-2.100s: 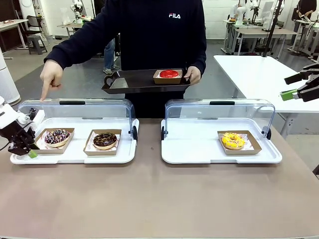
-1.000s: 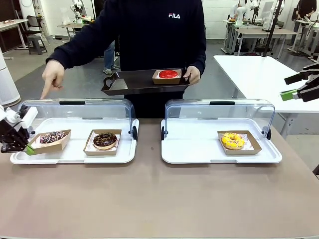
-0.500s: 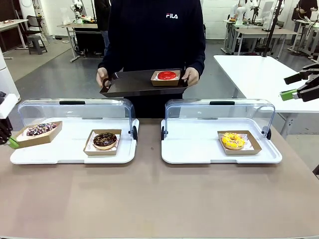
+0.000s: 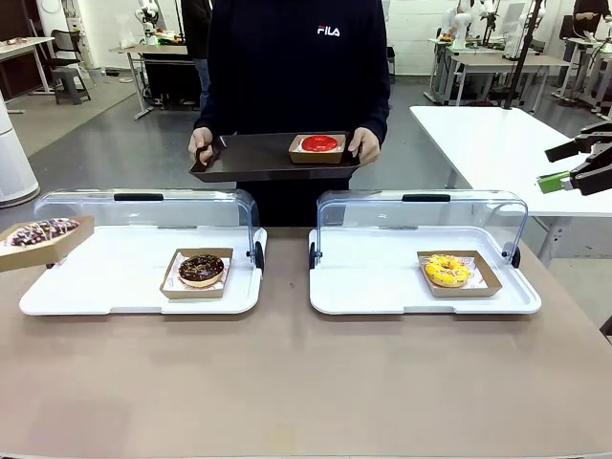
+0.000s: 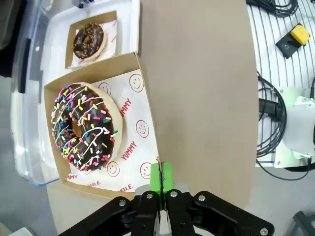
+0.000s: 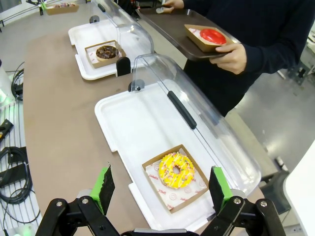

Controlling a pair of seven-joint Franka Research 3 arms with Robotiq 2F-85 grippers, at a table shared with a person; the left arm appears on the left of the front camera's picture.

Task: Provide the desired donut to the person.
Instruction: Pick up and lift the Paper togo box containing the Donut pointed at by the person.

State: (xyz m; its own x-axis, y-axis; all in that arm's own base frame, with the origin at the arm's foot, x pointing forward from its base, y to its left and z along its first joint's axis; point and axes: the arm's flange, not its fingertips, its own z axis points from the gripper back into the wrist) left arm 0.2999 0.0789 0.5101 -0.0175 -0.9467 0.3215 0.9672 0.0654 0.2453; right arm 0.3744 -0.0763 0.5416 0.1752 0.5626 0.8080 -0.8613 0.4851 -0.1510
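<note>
A chocolate donut with coloured sprinkles (image 5: pixel 83 129) lies in a brown cardboard box (image 5: pixel 129 162). My left gripper (image 5: pixel 161 178) is shut on the box's edge. The box (image 4: pixel 43 239) hangs tilted at the far left, above the end of the left white tray (image 4: pixel 143 304). The person (image 4: pixel 296 67) stands at the far side and holds a dark serving tray (image 4: pixel 253 158) in both hands. On it sits a red donut (image 4: pixel 319 143) in its box. My right gripper (image 6: pixel 161 184) is open off to the right of a yellow donut (image 6: pixel 176 170), and it is seen at the right edge (image 4: pixel 547 166).
A plain chocolate donut (image 4: pixel 201 269) sits in its box on the left white tray. The yellow donut (image 4: pixel 447 270) lies on the right white tray (image 4: pixel 382 292). Both trays have clear lids (image 4: pixel 421 212) raised at the back. Cables (image 5: pixel 275 123) lie beside the table.
My left gripper has lifted the sprinkled donut's box off the left tray, up and to the left. The person has drawn back the pointing hand and now holds the serving tray with both hands.
</note>
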